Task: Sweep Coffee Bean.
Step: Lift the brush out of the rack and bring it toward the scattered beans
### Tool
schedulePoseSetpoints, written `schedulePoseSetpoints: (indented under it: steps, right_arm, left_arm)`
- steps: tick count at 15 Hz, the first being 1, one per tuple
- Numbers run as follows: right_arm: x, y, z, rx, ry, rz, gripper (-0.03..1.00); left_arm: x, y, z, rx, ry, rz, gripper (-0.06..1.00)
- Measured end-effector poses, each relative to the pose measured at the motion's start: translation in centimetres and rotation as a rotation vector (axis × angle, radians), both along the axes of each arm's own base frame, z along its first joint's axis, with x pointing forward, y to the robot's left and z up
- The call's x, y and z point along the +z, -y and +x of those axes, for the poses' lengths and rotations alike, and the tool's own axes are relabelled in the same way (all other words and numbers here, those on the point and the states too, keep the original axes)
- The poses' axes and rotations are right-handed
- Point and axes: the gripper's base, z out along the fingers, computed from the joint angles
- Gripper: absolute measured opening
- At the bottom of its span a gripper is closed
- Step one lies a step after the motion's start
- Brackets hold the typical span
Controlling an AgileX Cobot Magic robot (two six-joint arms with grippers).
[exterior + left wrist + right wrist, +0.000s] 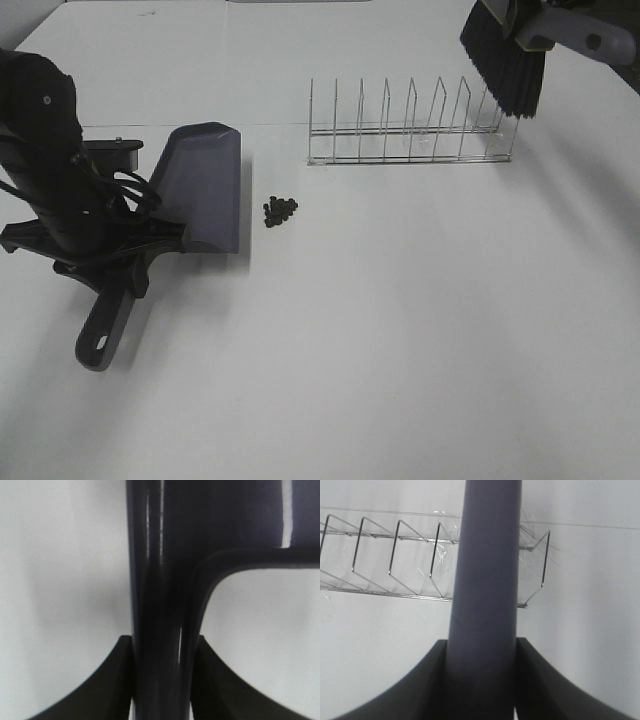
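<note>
A small pile of dark coffee beans (280,209) lies on the white table just right of the grey-purple dustpan (205,185). The pan's mouth faces the beans and rests on the table. My left gripper (135,262) is shut on the dustpan handle (160,580), with both fingers pressed against it in the left wrist view. My right gripper (482,647) is shut on the grey-purple brush handle (485,570). It holds the brush high at the back right, with its black bristles (505,70) hanging over the right end of the wire rack. The right gripper's fingers are at the top edge of the exterior high view.
A wire dish rack (410,130) stands at the back, right of the dustpan, between the brush and the beans; it also shows in the right wrist view (395,560). The black left arm (55,170) stands at the left edge. The white table (420,340) stretches to the front.
</note>
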Motion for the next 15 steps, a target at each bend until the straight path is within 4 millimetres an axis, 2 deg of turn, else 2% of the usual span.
schedulePoseSetpoints:
  steps: [3,6,9,10,11,13,15]
  right_arm:
    - [2.3,-0.2,-1.4,0.004,0.023,0.022,0.29]
    - [2.3,-1.7,-3.6,0.039,-0.041,0.002,0.29]
    - [0.1,-4.8,-6.6,0.115,-0.168,-0.012,0.29]
    - [-1.8,-6.8,-8.3,0.156,-0.228,-0.019,0.29]
    - [-2.8,-7.9,-9.1,0.163,-0.234,-0.014,0.29]
    - [-5.5,-9.4,-10.1,0.157,-0.232,-0.025,0.29]
    - [-7.7,-9.9,-10.8,0.134,-0.209,-0.071,0.29]
  left_arm:
    - [0.0,0.0,0.0,0.0,0.0,0.0,0.26]
    - [0.0,0.0,0.0,-0.001,-0.003,0.002,0.26]
    - [0.0,-0.2,-0.2,-0.019,-0.023,0.029,0.26]
    - [0.0,-0.3,-0.2,-0.02,-0.023,0.031,0.26]
    - [0.0,-0.3,-0.2,-0.022,-0.024,0.035,0.26]
    - [-0.8,-0.3,-0.2,-0.023,-0.047,0.044,0.26]
    - [-2.6,-0.2,-0.3,-0.026,-0.096,0.063,0.26]
